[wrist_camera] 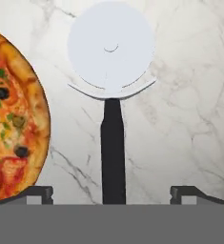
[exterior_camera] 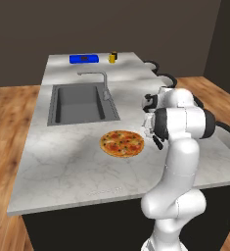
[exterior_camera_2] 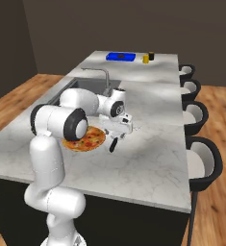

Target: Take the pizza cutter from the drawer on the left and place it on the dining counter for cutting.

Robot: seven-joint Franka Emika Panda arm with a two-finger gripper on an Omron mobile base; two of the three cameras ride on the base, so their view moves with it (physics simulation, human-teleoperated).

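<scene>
Got the pizza cutter (wrist_camera: 112, 95) lying on the dining counter (exterior_camera: 62, 166) just right of the pizza (exterior_camera: 122, 143), gripper (wrist_camera: 112, 193) fingers spread wide, handle between them

The pizza cutter (wrist_camera: 112, 95) is lying flat on the dining counter (wrist_camera: 189, 95), directly ahead of the gripper (wrist_camera: 112, 193). Its black handle is running back between the two spread fingertips, touching neither; its round silver-white wheel is pointing away. The grey-white marble top is lying directly beneath the claw.
</scene>
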